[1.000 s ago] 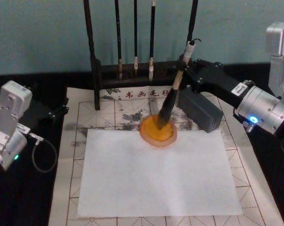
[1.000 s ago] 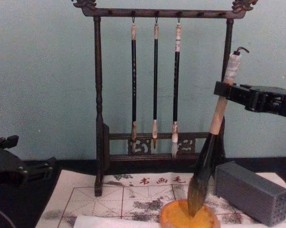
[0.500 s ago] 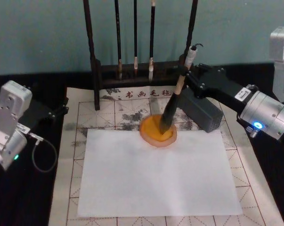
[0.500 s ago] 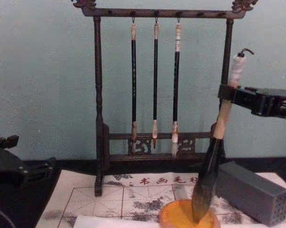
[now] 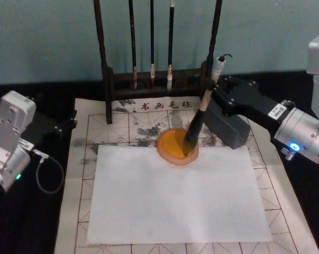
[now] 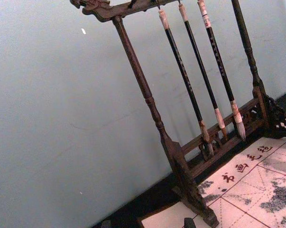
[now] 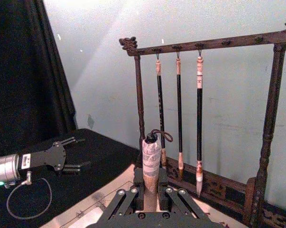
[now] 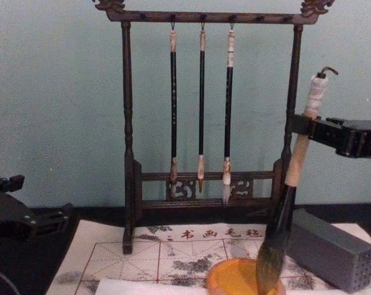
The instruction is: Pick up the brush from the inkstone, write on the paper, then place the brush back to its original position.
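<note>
We held the brush (image 5: pixel 194 129) clenched in the right tool (image 5: pixel 209 96), tuft at the inkstone's (image 5: pixel 169 144) three-o'clock rim. The paper (image 5: pixel 175 201) lay blank, so writing and return remained. The left tool (image 5: pixel 68 123) sat released at nine o'clock.

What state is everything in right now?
brush: tilted, gripped at its tan handle, tuft down in the inkstone
right claw: shut on the brush
left claw: open, parked off to the left
inkstone: upright at the paper's far edge
paper: flat, blank
thin brushes: hanging on the rack
</note>
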Available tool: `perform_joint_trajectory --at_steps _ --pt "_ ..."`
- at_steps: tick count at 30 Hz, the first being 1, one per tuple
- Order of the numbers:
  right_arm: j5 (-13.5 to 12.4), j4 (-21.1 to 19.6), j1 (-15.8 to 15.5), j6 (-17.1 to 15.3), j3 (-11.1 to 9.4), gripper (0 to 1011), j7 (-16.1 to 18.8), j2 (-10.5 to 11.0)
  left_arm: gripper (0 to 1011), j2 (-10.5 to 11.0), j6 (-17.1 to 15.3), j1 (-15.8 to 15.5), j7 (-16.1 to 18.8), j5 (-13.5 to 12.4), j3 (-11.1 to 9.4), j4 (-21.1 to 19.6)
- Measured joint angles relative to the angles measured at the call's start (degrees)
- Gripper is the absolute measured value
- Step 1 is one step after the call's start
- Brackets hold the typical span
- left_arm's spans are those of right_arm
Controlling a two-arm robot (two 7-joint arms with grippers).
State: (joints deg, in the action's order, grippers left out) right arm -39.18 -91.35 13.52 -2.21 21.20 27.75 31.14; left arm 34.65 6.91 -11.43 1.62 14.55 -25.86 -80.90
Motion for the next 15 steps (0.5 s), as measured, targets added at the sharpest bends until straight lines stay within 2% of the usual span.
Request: perform_joint_trajectory --at_steps 15 --pt "0.0 -1.37 -1.61 -0.08 -0.85 185 -0.72 0.53 1001 0.0 0.0 0.0 0.0 0.0 0.0 0.0"
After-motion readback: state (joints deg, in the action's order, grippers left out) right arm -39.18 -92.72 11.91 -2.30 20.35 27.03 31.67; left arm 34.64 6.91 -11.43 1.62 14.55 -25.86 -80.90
